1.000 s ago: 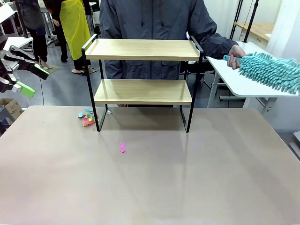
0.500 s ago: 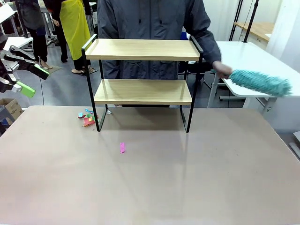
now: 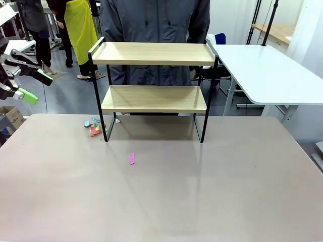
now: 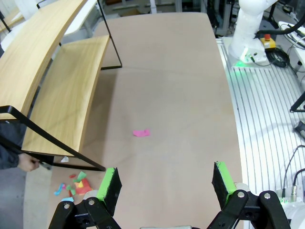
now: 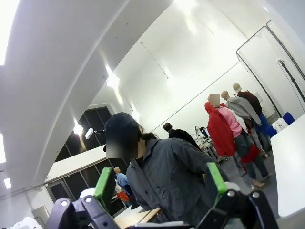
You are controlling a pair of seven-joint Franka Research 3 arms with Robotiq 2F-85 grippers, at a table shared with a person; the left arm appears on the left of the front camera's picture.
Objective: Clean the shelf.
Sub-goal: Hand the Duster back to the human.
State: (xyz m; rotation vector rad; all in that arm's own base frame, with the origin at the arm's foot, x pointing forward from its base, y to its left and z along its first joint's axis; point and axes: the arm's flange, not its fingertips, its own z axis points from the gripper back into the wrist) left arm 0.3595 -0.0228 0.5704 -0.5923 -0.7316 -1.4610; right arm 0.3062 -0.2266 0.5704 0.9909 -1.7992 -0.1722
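Your counter (image 3: 212,191) carries the shelf (image 3: 154,98) at the middle of its far edge, both boards bare, with a person standing just behind it. A cluster of coloured paper scraps (image 3: 93,127) lies by the shelf's left foot and one pink scrap (image 3: 131,159) sits nearer the counter's middle, so I'd sweep those toward one edge rather than scatter them. Your left end effector (image 4: 164,183) hangs above the counter's left edge, jaws spread wide and holding nothing; the right end effector (image 5: 159,183) is likewise wide and empty, tilted upward.
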